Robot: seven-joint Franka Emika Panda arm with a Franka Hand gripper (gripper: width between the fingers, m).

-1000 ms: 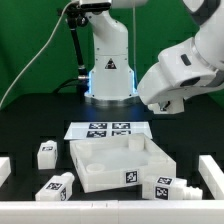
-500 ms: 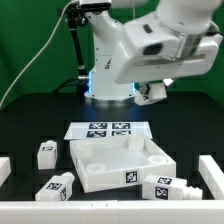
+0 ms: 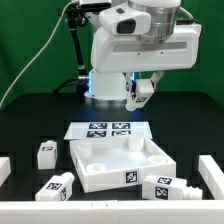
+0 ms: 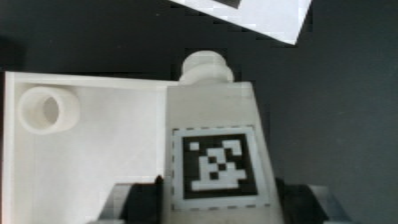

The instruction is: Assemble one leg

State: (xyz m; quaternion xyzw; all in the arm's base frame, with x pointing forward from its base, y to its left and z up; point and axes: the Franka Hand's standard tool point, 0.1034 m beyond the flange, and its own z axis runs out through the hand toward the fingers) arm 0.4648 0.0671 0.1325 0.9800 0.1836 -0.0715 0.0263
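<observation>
My gripper point(image 3: 140, 97) is shut on a leg point(image 3: 141, 90), a chunky white peg with a black-and-white tag, and holds it high above the table, over the right side of the white tray. In the wrist view the leg point(image 4: 215, 120) fills the middle, its rounded tip pointing away, with a dark finger point(image 4: 139, 203) on each side of it at the gripper point(image 4: 214, 205). The white square tray-like part point(image 3: 90, 170) lies below, and its corner with a round hole point(image 4: 50, 108) shows beside the held leg.
Three more legs lie on the table: one at the exterior view's left point(image 3: 46, 153), one at the front left point(image 3: 58, 187), one at the front right point(image 3: 165, 186). White blocks stand at the left edge point(image 3: 4, 170) and the right edge point(image 3: 212, 175). The robot base point(image 3: 108, 70) is behind.
The arm has swung from the exterior view's right toward the middle, and the gripper with the leg now hangs over the right side of the white tray.
</observation>
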